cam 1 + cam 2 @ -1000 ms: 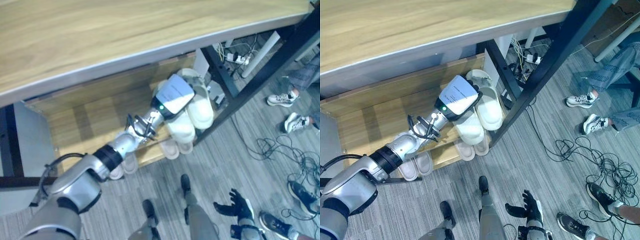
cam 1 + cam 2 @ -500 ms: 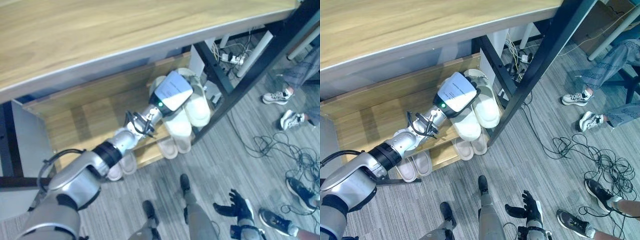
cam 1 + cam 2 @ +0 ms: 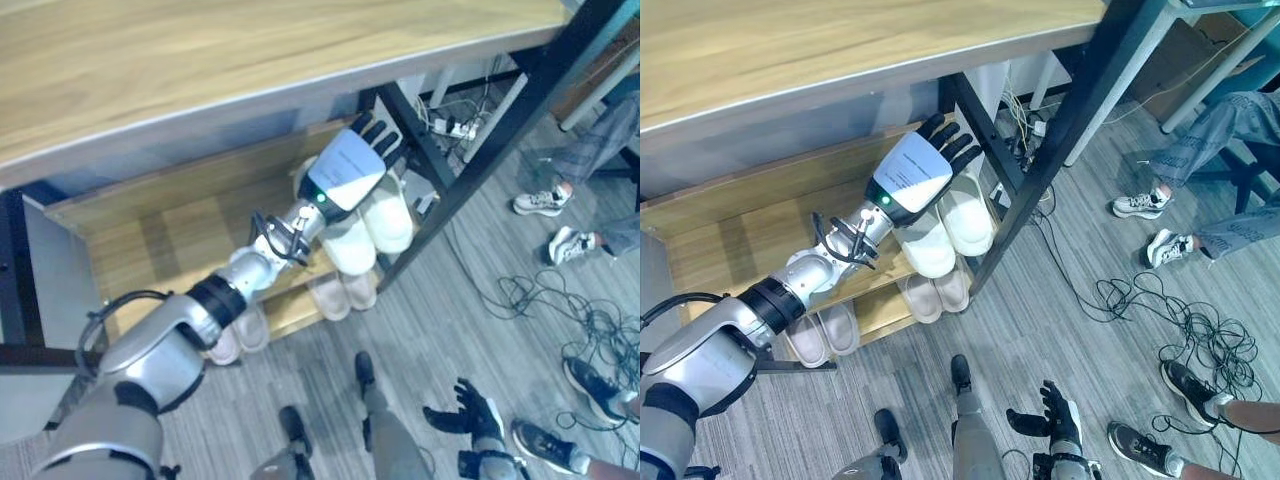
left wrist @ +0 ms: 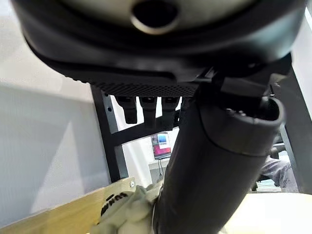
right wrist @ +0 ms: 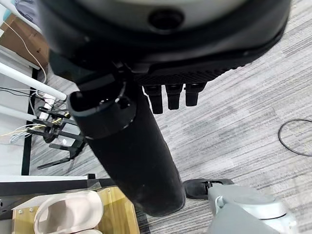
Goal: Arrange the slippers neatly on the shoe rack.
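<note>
Now the left hand (image 3: 925, 165), fingers straight and spread, hovers above the slippers (image 3: 945, 232) on the rack (image 3: 725, 250); next, I'd guess, nudge them square

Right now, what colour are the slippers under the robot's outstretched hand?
Cream white slippers beneath the left hand, clearest in the right eye view.

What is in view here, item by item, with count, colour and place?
Slippers: two, cream, side by side on the rack's upper shelf at its right end, under the left hand.
Lower slippers: four, beige, in two pairs on the lower shelf.
Shoe rack: one, light wood, under the table.
Table: one, wood top, black legs.
Cables: several, black, looped on the grey floor at right.
Person's shoes: two, white, at far right.
Left hand: fingers straight, over the cream slippers.
Right hand: open, low above the floor.
</note>
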You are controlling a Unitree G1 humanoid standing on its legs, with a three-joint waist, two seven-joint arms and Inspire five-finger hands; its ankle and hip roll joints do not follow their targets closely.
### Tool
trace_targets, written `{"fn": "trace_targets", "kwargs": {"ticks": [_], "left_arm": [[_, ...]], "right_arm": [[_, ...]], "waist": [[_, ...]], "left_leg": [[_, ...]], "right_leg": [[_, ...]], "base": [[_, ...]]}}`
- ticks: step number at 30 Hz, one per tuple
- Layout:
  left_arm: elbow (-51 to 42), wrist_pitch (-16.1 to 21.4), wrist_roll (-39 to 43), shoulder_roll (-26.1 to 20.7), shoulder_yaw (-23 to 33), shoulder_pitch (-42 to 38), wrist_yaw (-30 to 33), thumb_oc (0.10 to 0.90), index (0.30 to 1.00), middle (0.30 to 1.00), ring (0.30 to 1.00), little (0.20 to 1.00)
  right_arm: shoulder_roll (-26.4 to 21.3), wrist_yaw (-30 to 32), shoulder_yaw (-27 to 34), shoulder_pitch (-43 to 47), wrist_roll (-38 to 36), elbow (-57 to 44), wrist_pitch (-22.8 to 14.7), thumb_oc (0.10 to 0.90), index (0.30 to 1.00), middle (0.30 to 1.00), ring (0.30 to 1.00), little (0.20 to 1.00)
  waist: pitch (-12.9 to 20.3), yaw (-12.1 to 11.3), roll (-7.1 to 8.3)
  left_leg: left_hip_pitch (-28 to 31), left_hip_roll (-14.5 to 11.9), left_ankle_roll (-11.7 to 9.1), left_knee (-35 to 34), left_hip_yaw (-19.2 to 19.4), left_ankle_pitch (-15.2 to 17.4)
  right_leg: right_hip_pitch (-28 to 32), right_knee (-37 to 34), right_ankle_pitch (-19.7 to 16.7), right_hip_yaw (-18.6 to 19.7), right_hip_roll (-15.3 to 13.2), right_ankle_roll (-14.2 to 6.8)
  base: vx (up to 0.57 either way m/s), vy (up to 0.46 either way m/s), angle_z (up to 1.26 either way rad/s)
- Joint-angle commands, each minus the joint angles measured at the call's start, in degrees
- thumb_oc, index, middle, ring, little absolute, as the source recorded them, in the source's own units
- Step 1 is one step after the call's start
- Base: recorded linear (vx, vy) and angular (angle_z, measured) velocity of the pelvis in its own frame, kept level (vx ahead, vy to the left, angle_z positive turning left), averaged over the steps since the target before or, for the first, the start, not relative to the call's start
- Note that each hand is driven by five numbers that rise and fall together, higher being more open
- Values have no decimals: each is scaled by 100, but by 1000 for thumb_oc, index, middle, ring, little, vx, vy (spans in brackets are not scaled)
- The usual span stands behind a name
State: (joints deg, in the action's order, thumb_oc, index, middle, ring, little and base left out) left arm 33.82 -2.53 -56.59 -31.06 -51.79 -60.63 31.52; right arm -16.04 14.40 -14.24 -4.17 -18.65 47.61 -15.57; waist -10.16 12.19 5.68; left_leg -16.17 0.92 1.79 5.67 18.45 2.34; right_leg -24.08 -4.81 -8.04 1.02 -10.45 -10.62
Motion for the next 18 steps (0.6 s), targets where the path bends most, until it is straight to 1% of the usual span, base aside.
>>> {"fn": "trace_targets", "kwargs": {"ticks": [1, 7, 12, 16, 18], "left_arm": [[67, -218, 77, 229, 729, -1193, 280, 800, 900, 900, 900, 900], [-38, -200, 107, 210, 874, -1011, 202, 800, 900, 900, 900, 900], [-17, -263, 143, 333, 1019, -876, 182, 800, 900, 900, 900, 900], [30, -253, 111, 392, 981, -849, 102, 800, 900, 900, 900, 900], [117, -236, 99, 504, 934, -820, 14, 800, 900, 900, 900, 900]], "right_arm": [[-446, 17, 241, 167, -180, -255, -258, 800, 900, 900, 900, 900], [-390, -29, 245, 158, -205, -245, -220, 800, 900, 900, 900, 900], [-327, -81, 190, 152, -264, -226, -183, 800, 900, 900, 900, 900], [-318, -93, 183, 171, -277, -185, -163, 800, 900, 900, 900, 900], [-293, -108, 154, 228, -301, -129, -152, 800, 900, 900, 900, 900]], "waist": [[-33, -111, -705], [21, -150, -699], [75, -170, -701], [75, -178, -699], [56, -187, -713]], "left_leg": [[549, 6, -140, -1067, -950, 75], [612, 7, -144, -1067, -953, 84], [653, 5, -147, -1067, -977, 83], [649, 2, -143, -1067, -1000, 80], [647, 6, -141, -1067, -1008, 67]], "right_leg": [[1073, 267, 607, -249, 480, 78], [1147, 263, 632, -278, 486, 88], [1181, 265, 649, -282, 497, 109], [1188, 260, 661, -280, 501, 119], [1184, 259, 659, -282, 499, 126]], "base": [[-6, -19, 15], [-5, -19, 1], [-1, -7, 0], [-8, -7, 1], [-28, -21, 5]]}}
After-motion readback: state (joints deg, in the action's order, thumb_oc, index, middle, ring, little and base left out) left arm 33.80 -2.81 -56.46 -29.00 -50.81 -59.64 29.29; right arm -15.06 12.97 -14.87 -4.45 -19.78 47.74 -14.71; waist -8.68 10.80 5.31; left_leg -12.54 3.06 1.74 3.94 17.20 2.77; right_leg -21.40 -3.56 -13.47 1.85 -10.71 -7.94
